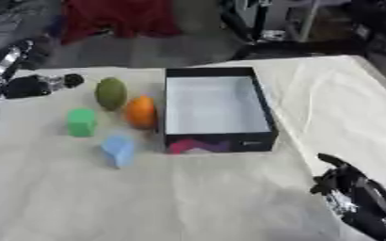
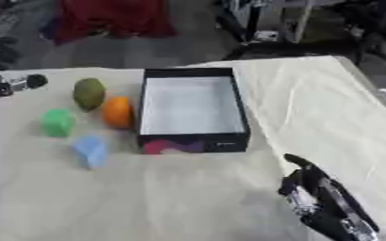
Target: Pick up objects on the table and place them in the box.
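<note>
Black and silver, the right hand (image 2: 316, 197) hovers low at the lower right edge of the cloth-covered table (image 1: 188, 197), fingers relaxed and holding nothing, with bare cloth open to its left; farther in, a blue block (image 1: 119, 150), green block (image 1: 82, 122), orange fruit (image 1: 140, 112) and green fruit (image 1: 110, 93) lie just left of the box (image 1: 217, 141); the left hand (image 1: 41, 85) hovers at the far left edge, whether released or clenched I cannot tell

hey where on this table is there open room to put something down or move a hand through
Bare cloth lies right of the box up to the table edge, and across the near side between the blue block and the right hand. It is crowded left of the box: green fruit, orange, green block, left hand.
</note>
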Action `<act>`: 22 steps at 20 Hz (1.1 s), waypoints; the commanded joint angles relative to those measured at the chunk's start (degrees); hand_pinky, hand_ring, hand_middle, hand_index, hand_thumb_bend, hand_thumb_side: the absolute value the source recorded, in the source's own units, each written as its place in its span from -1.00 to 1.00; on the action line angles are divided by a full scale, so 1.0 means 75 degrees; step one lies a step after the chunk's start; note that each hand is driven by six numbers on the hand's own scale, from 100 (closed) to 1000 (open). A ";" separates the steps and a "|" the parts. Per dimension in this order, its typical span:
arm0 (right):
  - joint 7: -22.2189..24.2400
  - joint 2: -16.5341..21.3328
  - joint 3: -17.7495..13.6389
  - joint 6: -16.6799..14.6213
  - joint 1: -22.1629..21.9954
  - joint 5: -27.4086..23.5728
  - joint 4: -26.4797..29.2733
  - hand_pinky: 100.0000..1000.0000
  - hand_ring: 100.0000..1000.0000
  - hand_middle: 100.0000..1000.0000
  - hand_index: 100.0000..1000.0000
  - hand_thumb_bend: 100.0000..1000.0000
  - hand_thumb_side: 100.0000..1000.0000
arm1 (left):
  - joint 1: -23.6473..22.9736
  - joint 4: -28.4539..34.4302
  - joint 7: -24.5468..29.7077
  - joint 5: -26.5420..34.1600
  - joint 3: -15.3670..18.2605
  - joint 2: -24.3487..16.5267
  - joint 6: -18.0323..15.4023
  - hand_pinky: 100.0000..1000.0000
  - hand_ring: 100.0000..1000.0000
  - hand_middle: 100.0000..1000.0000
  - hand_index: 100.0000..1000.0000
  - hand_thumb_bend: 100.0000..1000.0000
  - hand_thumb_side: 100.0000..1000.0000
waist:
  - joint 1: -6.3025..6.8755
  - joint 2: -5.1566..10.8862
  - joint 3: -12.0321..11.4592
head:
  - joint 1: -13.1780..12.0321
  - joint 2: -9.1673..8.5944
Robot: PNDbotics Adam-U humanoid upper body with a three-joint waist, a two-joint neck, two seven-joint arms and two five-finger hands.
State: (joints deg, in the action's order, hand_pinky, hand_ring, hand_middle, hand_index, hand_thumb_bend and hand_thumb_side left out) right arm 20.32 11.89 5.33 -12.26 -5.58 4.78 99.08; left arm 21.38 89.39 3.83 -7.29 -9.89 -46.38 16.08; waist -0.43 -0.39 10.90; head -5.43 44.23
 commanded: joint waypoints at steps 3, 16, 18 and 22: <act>0.0021 0.0118 -0.0019 -0.0010 0.0038 0.0040 0.0168 0.64 0.03 -0.16 0.84 -1.00 -0.18 | 0.0153 0.0658 0.0690 -0.0730 0.0219 -0.0244 0.0712 0.64 0.56 0.44 0.88 0.80 0.10 | 0.0052 0.0174 -0.0020 | 0.0011 -0.0015; 0.0108 0.0142 0.0030 0.0005 0.0027 0.0091 0.0156 0.64 0.04 -0.15 0.83 -1.00 -0.18 | 0.0892 0.0735 0.2393 -0.2434 -0.0461 -0.0456 0.1887 0.58 0.54 0.49 0.86 0.64 -0.16 | 0.0064 0.0198 0.0020 | -0.0026 -0.0015; 0.0128 0.0148 0.0044 0.0007 0.0028 0.0104 0.0151 0.64 0.04 -0.15 0.83 -1.00 -0.18 | 0.1208 0.0347 0.2653 -0.2693 -0.0807 -0.0449 0.1803 0.56 0.53 0.50 0.85 0.58 -0.24 | 0.0072 0.0198 0.0043 | -0.0023 -0.0015; 0.0153 0.0145 0.0057 0.0008 0.0026 0.0124 0.0143 0.64 0.04 -0.15 0.83 -1.00 -0.18 | 0.1770 -0.0454 0.3151 -0.3192 -0.1509 -0.0262 0.1513 0.53 0.44 0.52 0.83 0.40 -0.39 | 0.0078 0.0193 0.0073 | 0.0014 -0.0015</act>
State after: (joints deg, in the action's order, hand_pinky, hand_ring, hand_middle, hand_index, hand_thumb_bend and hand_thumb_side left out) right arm 21.23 11.90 5.71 -12.09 -5.62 5.36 99.08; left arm 33.36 87.21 26.31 -29.92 -20.24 -47.33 28.00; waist -0.43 -0.39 11.35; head -5.43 44.23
